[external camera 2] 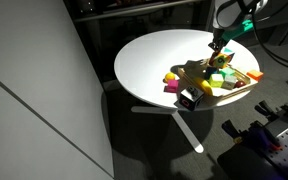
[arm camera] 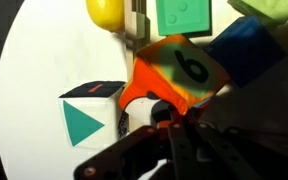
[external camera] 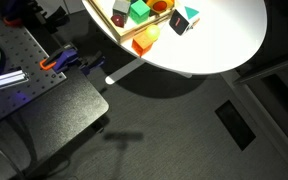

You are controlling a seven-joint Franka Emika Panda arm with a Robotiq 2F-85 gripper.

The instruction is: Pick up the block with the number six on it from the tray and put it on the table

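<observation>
In the wrist view the orange block with a black six (arm camera: 179, 68) fills the middle, tilted and close to the camera. My gripper (arm camera: 156, 118) is shut on its lower edge. In an exterior view the gripper (external camera 2: 219, 47) hangs just above the tan wooden tray (external camera 2: 246, 85) at the far side of the round white table (external camera 2: 154, 60). The tray (external camera: 124, 38) and the table (external camera: 224, 40) also show in an exterior view where the gripper is out of frame. The tray's edge shows in the wrist view (arm camera: 136, 25).
A teal, black and white cube (arm camera: 89, 115) lies on the white top beside the held block. A green cube (arm camera: 184, 15), a yellow piece (arm camera: 106, 12) and a blue block (arm camera: 246, 50) lie behind. Several more blocks crowd the tray (external camera 2: 209, 85).
</observation>
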